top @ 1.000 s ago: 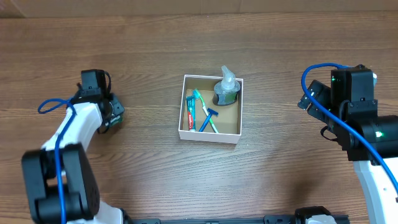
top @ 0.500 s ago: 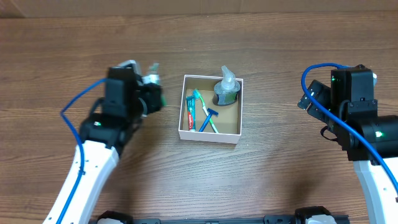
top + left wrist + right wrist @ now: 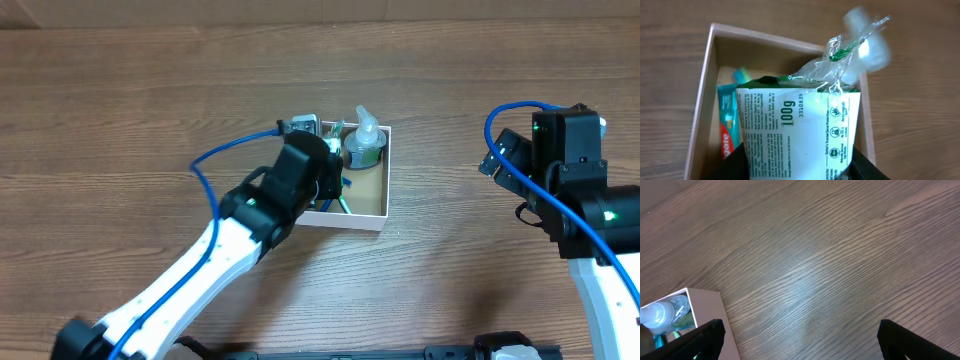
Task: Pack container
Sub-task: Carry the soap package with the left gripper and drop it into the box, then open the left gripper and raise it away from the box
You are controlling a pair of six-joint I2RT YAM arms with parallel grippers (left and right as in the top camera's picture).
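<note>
The left tool (image 3: 800, 172) grips a green-and-white packet (image 3: 800, 135) right over the container (image 3: 704, 100), above the toothpaste (image 3: 727, 127). The right tool (image 3: 801, 327) is wide open, far away.

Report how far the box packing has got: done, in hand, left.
Done: a pump bottle and toothpaste sit in the box. In hand: the left claw grips a white and green packet over the box. The right claw is open and empty. Left: set the packet inside and let go; nothing else shows outside the box.
</note>
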